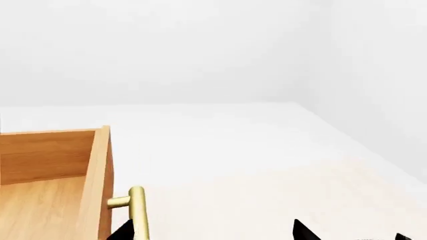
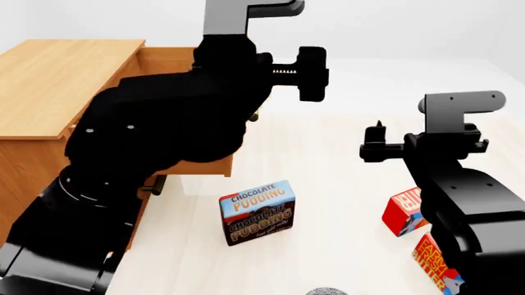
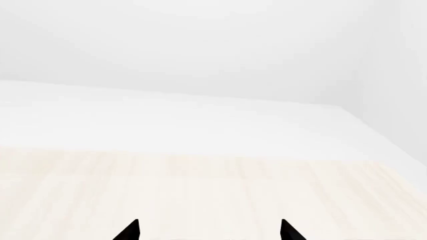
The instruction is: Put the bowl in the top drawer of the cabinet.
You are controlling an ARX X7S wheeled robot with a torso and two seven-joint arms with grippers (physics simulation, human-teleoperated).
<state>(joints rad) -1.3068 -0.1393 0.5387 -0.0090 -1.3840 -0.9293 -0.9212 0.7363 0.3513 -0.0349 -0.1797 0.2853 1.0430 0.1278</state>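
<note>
The light-brown cabinet (image 2: 58,80) stands at the left of the head view. Its top drawer (image 1: 47,165) is pulled out, and its inside shows nothing in the part I see. The drawer's brass bar handle (image 1: 138,210) lies just inside one fingertip of my left gripper (image 1: 213,232), which is open and not closed on the handle. My right gripper (image 3: 208,231) hangs open over bare floor with nothing between its fingers. Only a grey speckled sliver of the bowl (image 2: 326,291) peeks in at the bottom edge of the head view, away from both grippers.
A chocolate pudding box (image 2: 257,212) stands on the floor in front of the cabinet. Two red boxes (image 2: 404,212) (image 2: 434,261) lie by my right arm. My left arm hides most of the cabinet front; a lower handle (image 2: 156,184) shows under it.
</note>
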